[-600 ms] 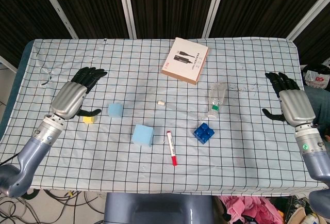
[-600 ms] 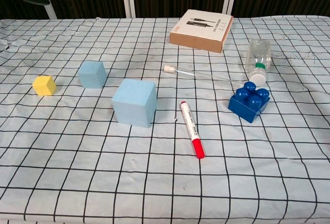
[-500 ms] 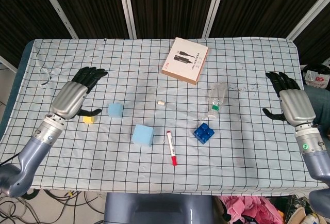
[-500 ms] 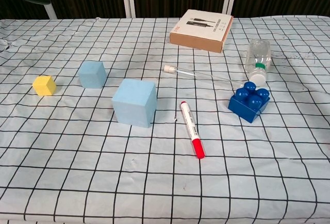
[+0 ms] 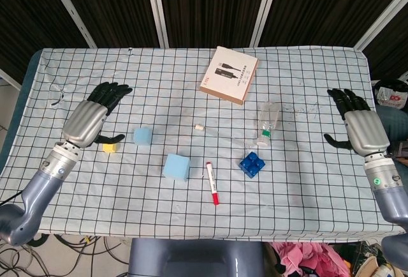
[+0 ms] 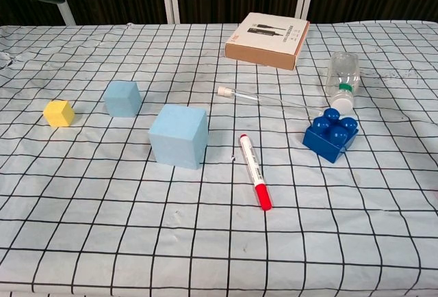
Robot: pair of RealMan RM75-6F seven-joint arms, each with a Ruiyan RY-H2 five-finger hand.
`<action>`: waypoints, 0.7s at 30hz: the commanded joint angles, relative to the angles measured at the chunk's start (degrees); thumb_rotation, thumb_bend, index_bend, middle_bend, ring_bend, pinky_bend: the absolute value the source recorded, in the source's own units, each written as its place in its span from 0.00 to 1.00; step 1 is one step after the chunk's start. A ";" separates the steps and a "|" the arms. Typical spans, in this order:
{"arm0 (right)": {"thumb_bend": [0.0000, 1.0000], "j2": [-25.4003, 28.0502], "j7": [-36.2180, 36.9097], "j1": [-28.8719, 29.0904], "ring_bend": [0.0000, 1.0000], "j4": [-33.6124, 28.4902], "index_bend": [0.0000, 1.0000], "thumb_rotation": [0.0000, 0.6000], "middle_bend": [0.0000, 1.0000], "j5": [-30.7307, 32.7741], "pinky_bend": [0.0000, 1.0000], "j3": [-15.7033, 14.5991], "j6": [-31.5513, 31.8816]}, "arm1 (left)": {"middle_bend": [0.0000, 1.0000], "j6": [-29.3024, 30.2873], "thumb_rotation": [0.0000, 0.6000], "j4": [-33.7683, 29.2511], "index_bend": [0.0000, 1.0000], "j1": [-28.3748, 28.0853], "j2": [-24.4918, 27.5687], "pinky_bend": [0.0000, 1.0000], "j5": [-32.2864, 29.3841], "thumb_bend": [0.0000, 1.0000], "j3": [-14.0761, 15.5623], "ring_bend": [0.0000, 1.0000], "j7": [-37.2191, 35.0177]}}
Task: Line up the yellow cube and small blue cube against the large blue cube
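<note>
Yellow cube: smallest of the three, resting flat at the left of the checked surface. Small blue cube: pale blue, near its right, apart from it. Large blue cube: pale blue, nearer the front edge, separate from both; none aligned.

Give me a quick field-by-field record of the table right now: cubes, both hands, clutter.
yellow cube: far left, apart from the others
small blue cube: between the yellow cube and the large blue cube, touching neither
large blue cube: centre, standing alone
left hand: open, above the yellow cube, holding nothing
right hand: open, at the right edge
clutter: red marker, blue brick, bottle, box
task state: cubes not yet lined up
</note>
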 commanded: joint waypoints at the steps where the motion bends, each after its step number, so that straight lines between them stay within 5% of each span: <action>1: 0.20 0.01 -0.58 0.38 0.00 0.05 0.00 1.00 0.05 0.38 0.11 0.03 -0.29 | 0.08 0.01 1.00 0.25 0.10 -0.10 -0.11 0.00 0.25 0.15 -0.12 0.00 -0.46; 14: 0.20 0.94 -2.51 -1.02 0.00 -1.89 0.00 1.00 0.05 0.09 0.11 -1.72 1.33 | 0.08 1.24 1.00 0.54 0.09 1.04 0.34 0.00 4.17 0.15 1.49 0.00 -3.48; 21: 0.20 3.03 -0.15 -9.21 0.00 -7.17 0.00 1.00 0.05 -5.55 0.11 -5.52 12.10 | 0.08 -0.68 1.00 0.16 0.14 3.78 1.94 0.00 -5.64 0.15 3.45 0.00 5.84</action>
